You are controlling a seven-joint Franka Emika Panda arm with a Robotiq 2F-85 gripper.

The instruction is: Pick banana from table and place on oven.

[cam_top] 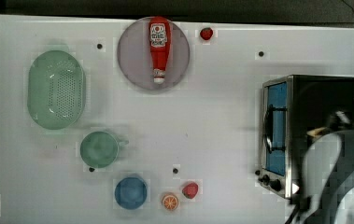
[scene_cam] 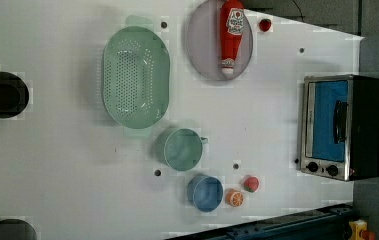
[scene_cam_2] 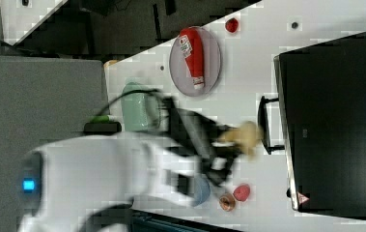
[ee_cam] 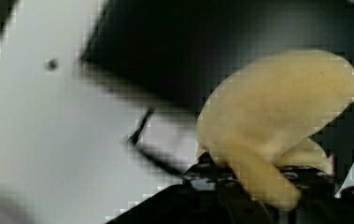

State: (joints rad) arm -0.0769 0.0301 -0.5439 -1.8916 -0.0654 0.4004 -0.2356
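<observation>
Nearby, ketchup bottle [cam_top: 159, 46] on plate [cam_top: 132, 51].

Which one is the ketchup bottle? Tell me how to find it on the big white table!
Start at the white table and find the green colander near the top view's left. Beside it, toward the top view's upper middle, is a round grey plate. The ketchup bottle lies flat on that plate: long, red, with a white cap, unlike the small round strawberry just off the plate.
</observation>
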